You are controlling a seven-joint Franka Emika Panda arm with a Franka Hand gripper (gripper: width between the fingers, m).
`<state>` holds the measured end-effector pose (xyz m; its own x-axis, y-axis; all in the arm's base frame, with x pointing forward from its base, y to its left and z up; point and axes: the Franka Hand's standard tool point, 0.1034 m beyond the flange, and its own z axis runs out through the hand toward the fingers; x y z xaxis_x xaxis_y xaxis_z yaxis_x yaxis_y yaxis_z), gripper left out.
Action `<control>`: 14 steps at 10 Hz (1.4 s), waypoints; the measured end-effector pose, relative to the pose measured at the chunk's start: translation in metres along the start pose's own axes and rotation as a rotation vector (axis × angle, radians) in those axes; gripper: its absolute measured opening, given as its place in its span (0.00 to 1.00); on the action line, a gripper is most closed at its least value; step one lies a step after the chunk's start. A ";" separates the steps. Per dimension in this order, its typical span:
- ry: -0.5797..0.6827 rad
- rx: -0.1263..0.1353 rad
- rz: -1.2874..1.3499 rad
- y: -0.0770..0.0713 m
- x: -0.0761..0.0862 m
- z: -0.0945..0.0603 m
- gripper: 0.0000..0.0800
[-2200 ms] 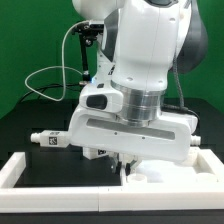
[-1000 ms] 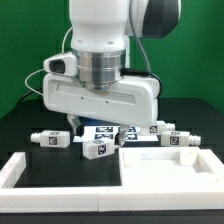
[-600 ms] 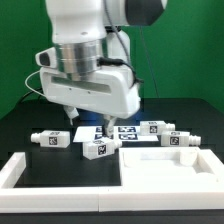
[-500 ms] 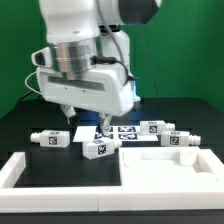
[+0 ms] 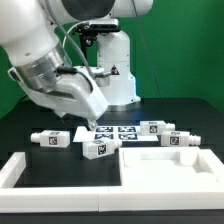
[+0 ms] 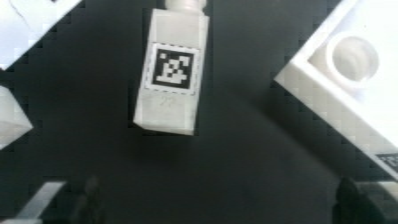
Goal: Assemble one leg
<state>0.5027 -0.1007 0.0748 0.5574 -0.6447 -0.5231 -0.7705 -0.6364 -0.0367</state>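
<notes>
Several white legs with black-and-white tags lie on the black table: one at the exterior view's left (image 5: 50, 139), one in the middle (image 5: 100, 148), two at the right (image 5: 153, 127) (image 5: 180, 139). My gripper (image 5: 88, 121) hangs above the table between the left and middle legs, touching nothing. In the wrist view one leg (image 6: 169, 70) lies lengthwise on the black surface. My gripper (image 6: 222, 205) is open and empty. Its dark fingertips (image 6: 63, 200) show at both edges of that view, apart from the leg.
The large white tabletop piece (image 5: 165, 168) lies at the front right, its corner in the wrist view (image 6: 347, 65). The white rim frame (image 5: 20, 170) runs along the front left. The marker board (image 5: 115, 131) lies behind the middle leg. Cables hang behind the arm.
The arm has swung from over the tabletop piece to the exterior view's left and tilted. The legs and the tabletop piece have not moved.
</notes>
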 end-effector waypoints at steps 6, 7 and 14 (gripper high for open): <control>-0.323 0.091 0.137 0.017 -0.018 0.039 0.81; -0.326 0.092 0.139 0.018 -0.018 0.041 0.81; -0.383 0.163 0.233 0.025 -0.012 0.076 0.81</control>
<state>0.4533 -0.0766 0.0153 0.2339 -0.5404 -0.8083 -0.9168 -0.3993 0.0016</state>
